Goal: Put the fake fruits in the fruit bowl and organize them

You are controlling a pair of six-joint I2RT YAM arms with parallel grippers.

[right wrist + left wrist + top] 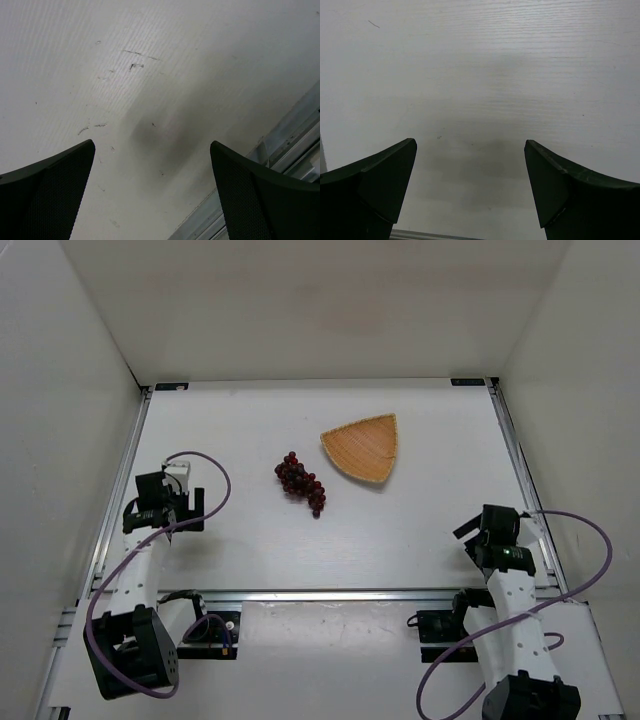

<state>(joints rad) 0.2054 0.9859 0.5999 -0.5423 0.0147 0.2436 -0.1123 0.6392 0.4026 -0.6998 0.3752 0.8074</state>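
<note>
A small bunch of dark red-purple grapes (301, 483) lies on the white table near the middle. The orange-tan wicker fruit bowl (363, 447) sits just to its right and a little further back, with nothing in it. My left gripper (166, 502) is at the left side, well left of the grapes, open and empty; its wrist view (470, 155) shows only bare table between the fingers. My right gripper (487, 528) is at the right, in front of the bowl and apart from it, open and empty (151, 155). Neither wrist view shows the grapes or the bowl.
White walls enclose the table on the left, right and back. A metal rail (350, 594) runs across the front by the arm bases, and a rail edge (280, 165) shows at the right of the right wrist view. Purple cables loop beside both arms.
</note>
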